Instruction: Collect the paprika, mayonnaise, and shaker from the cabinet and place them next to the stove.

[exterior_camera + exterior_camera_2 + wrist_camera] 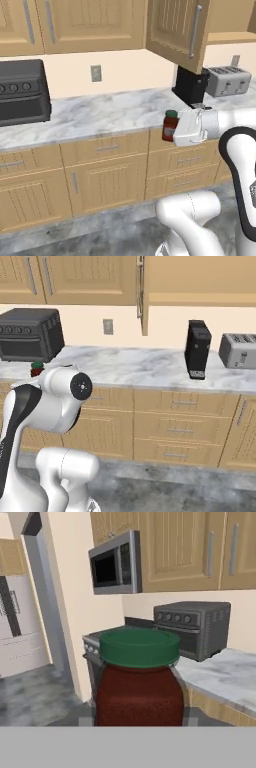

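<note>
My gripper (173, 131) is shut on the paprika (170, 125), a dark red jar with a green cap, held upright just in front of the counter's edge. In the hand view the paprika (139, 684) is close up, and the stove (92, 644) with its silver front and knobs stands behind it at the left. From the right base view the paprika (36, 368) peeks out behind my arm. The cabinet door (177, 30) hangs open up high at the right, seen edge-on as the cabinet door (141, 293). The mayonnaise and the shaker are out of view.
A black toaster oven (22, 92) sits on the marble counter (110, 112) to the left. A tall black appliance (197, 348) and a silver toaster (239, 351) stand to the right. A microwave (115, 562) hangs above the stove. Drawer units run below the counter.
</note>
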Robot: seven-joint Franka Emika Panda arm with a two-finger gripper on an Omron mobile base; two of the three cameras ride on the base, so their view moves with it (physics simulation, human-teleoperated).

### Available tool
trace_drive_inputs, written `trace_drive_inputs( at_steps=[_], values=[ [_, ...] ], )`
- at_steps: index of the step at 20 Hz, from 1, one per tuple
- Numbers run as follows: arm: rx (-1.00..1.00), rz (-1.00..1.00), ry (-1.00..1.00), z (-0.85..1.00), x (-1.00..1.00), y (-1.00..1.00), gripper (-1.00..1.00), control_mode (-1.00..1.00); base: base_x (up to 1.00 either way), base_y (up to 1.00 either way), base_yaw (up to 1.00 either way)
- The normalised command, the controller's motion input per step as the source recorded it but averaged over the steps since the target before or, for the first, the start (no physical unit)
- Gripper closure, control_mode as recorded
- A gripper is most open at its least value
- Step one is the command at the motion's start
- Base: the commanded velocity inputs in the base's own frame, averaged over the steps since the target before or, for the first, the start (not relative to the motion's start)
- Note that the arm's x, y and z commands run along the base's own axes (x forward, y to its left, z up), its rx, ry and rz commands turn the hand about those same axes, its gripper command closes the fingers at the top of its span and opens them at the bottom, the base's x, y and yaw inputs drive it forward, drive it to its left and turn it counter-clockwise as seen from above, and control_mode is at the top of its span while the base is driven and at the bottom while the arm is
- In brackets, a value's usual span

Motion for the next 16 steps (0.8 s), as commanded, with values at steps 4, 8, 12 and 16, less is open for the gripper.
trace_drive_inputs(
  at_steps=[4, 8, 12, 16],
  values=[
    [0.00, 0.00, 0.00, 0.00, 0.00, 0.00, 1.00, 1.00, 0.00, 1.00, 0.00],
    [0.00, 0.00, 0.00, 0.00, 0.00, 0.00, 1.00, 1.00, 0.16, 1.00, -0.05],
    [0.00, 0.00, 0.00, 0.00, 0.00, 0.00, 1.00, 1.00, 0.40, 1.00, -0.13],
    [0.00, 0.00, 0.00, 0.00, 0.00, 0.00, 1.00, 1.00, 0.44, 1.00, -0.14]
  ],
)
